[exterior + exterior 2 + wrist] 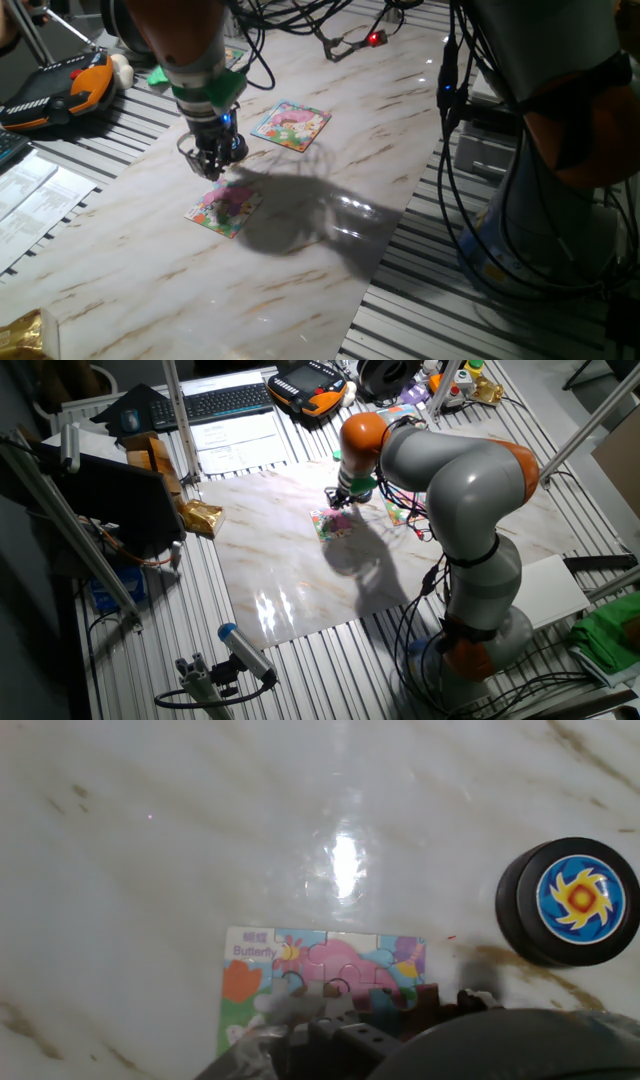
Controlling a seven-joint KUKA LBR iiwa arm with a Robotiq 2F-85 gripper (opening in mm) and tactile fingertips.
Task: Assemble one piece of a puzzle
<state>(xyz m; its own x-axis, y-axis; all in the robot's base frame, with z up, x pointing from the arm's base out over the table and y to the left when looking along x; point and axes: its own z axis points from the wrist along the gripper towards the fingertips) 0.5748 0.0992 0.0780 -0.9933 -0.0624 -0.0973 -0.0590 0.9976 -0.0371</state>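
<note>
**Hand low over the butterfly puzzle board**

We see the hand (213, 168) hanging just above the near puzzle board (223, 208), a small square card lying flat on the bench (300, 270), whose top is a glossy pale slab with brown marble-like veins and a bright glare spot. In the hand view the board (320, 982) shows a light blue top strip with the word "Butterfly", a pink cloud-like shape, an orange patch at the left and wavy jigsaw seams between its fitted pieces. The dark fingers (345, 1038) fill the lower edge of that view, blurred, and cover the board's lower part.

We cannot tell how far apart the fingers stand, nor whether they have hold of anything. We cannot pick out the piece as a separate thing in any view; if it is at the fingertips, it is hidden or blurred there.

A black round disc (570, 902), thick-rimmed with a blue face and a yellow and orange sun-like swirl, sits on the bench to the right of the board, well apart from it. A second puzzle board (291, 125), also square and colourful, lies farther back on the slab. The arm (455, 470) is smooth grey with orange joint rings.
</note>
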